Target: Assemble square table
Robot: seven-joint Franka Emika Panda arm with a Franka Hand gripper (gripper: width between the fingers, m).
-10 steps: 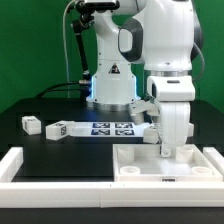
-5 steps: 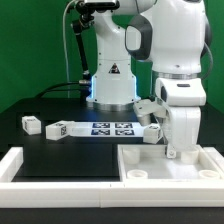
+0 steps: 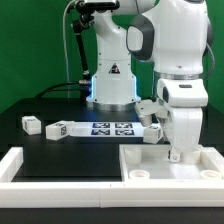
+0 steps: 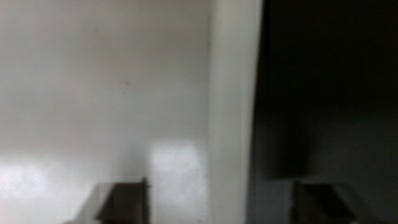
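Barely begun (no leg fitted yet). Panel (image 3: 148,162) flat on the desk (image 3: 70,150) at the exterior view's right, corner holes bare. Leg (image 3: 30,125) and second leg (image 3: 58,128) loose, well apart from it. Gripper (image 3: 180,153) down at its far rim, jaws astride, now opening.

- one square panel (image 3: 150,166), at five o'clock in the exterior view.
- three legs: a small leg (image 3: 30,124) and a longer leg (image 3: 58,128) at nine o'clock of the marker board (image 3: 110,128), and a tilted leg (image 3: 150,127) at its three o'clock.
- three border bars: two side bars (image 3: 10,165) and a front bar (image 3: 60,192).
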